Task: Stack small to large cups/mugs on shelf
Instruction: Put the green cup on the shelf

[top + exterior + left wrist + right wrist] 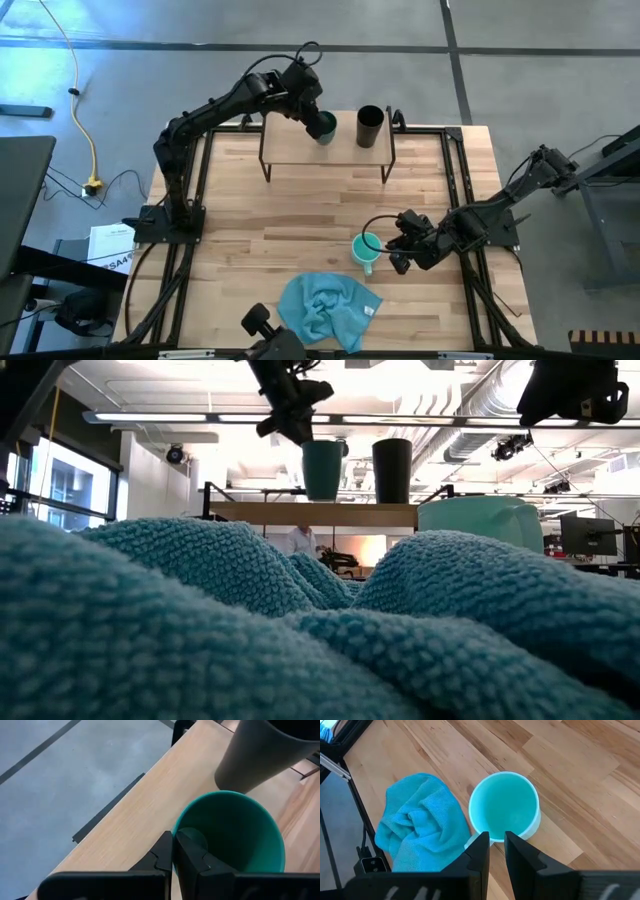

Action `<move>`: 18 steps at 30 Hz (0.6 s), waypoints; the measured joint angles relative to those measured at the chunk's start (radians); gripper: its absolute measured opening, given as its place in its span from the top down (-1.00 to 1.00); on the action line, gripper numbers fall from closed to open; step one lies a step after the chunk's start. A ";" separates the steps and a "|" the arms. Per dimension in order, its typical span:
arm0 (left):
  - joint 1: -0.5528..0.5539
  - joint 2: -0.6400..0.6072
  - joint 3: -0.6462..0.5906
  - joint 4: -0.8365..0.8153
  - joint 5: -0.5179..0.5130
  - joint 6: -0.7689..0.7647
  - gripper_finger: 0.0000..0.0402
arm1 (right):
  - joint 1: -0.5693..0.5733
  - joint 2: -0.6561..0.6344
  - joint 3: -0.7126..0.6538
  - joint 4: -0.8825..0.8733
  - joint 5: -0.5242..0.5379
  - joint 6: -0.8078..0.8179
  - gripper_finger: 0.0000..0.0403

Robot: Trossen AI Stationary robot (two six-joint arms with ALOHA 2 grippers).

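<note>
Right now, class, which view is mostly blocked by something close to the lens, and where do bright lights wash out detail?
Low view: the blue cloth sits against the lens and fills the lower picture, hiding most of the turquoise mug; bright ceiling lights leave the teal cup and black cup on the shelf backlit and dark. High view: even light, unobstructed.

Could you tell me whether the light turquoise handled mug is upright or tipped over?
Upright: the light turquoise handled mug stands on the wooden tabletop, its round open mouth facing up and empty.

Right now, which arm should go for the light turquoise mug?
Right. Its end effector hovers open at the turquoise mug near the blue cloth, while the left end effector is pinching the teal cup on the shelf.
</note>
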 joint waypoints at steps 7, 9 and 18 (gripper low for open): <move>0.008 0.003 0.000 0.011 0.004 0.000 1.00 | 0.000 0.000 0.000 0.000 -0.001 0.000 0.75; 0.020 0.003 0.000 0.007 0.011 0.000 1.00 | 0.000 0.000 0.000 0.000 -0.002 0.000 0.75; 0.044 0.003 0.000 -0.004 0.047 -0.001 1.00 | 0.000 0.000 0.000 0.000 -0.002 0.000 0.75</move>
